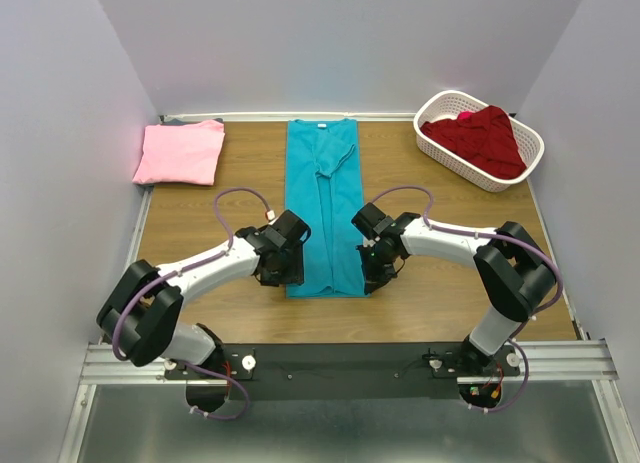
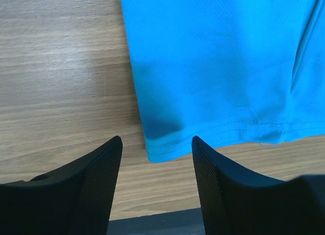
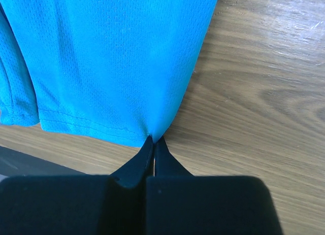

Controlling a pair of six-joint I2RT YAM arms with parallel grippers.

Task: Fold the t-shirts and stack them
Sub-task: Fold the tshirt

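The teal t-shirt (image 1: 323,208) lay lengthwise on the bench (image 1: 255,168), hem toward 6 o'clock. The right fingers (image 3: 143,161) were pressed together, pinching its hem corner. The left fingers (image 2: 96,179) stood spread astride the other corner, seemingly clear of it. Lifting one-sidedly could drag the narrow fold askew.

Pale walls (image 1: 60,103) enclose a wood-grain table (image 1: 420,308).

No text or number can be read (teal t-shirt (image 1: 322,208) plain).
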